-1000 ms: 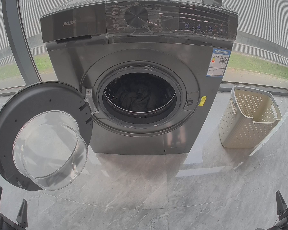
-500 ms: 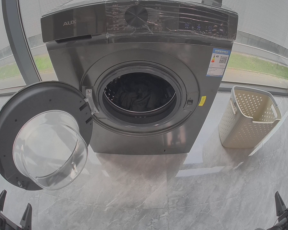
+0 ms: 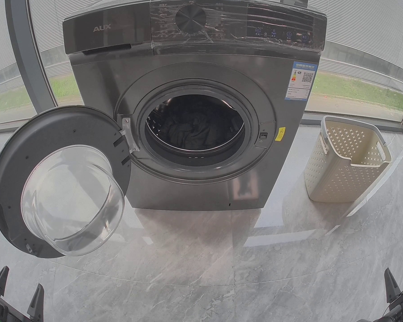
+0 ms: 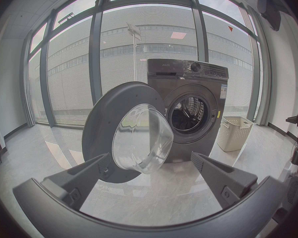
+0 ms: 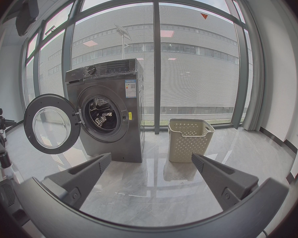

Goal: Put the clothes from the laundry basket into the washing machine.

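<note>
head view: clothes dim inside washing machine

landmark: window wall, floor-to-ceiling glass in dark frames
floor: glossy grey marble-look floor, runs right up to the window wall and mirrors its light
outside: beyond the window wall, a grey ribbed building, a grass strip and a street lamp
side: white wall meets one end of the window wall, with dark skirting at its foot
curtain: grey curtain bunched at that same end
robot's own head: black box high between its arms
light: daylight through the window wall
</note>
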Motion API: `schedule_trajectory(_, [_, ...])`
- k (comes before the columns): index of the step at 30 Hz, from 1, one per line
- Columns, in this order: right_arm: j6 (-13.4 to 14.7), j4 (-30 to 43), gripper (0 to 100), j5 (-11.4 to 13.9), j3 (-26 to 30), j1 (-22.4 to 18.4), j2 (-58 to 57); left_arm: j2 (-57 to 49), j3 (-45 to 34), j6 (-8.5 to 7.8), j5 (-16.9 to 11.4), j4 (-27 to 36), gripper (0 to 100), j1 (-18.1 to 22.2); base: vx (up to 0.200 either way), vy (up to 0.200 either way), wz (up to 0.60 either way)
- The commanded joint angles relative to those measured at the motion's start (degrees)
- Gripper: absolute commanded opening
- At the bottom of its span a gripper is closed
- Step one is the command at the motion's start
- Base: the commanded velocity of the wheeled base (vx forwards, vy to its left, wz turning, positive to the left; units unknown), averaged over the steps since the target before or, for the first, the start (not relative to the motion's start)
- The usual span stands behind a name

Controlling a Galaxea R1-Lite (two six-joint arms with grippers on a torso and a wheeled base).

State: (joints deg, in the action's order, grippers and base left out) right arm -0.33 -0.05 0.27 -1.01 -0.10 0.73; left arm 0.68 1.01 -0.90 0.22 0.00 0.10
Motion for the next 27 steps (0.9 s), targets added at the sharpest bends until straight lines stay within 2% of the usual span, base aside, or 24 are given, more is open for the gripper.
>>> schedule_trajectory(1, [0.0, 0.0, 100, 0.0, 1.0, 0.0, -0.7, -0.7, -0.9, 0.2, 0.0, 0.0, 100, 0.0, 0.0, 0.2, 0.0])
schedule_trajectory(5, [0.0, 0.0, 100, 0.0, 1.0, 0.0, -0.7, -0.7, -0.9, 1.52, 0.2, 0.0, 100, 0.0, 0.0, 0.2, 0.0])
schedule_trajectory(11, [0.0, 0.0, 100, 0.0, 1.0, 0.0, -0.7, -0.7, -0.9, 0.9, 0.1, 0.0, 100, 0.0, 0.0, 0.2, 0.0])
schedule_trajectory(18, [0.0, 0.0, 100, 0.0, 1.0, 0.0, -0.7, -0.7, -0.8, 1.87, 0.2, 0.0, 100, 0.0, 0.0, 0.2, 0.0])
schedule_trajectory(27, [0.0, 0.0, 100, 0.0, 1.0, 0.0, -0.7, -0.7, -0.8, 1.87, 0.2, 0.0, 100, 0.0, 0.0, 0.2, 0.0])
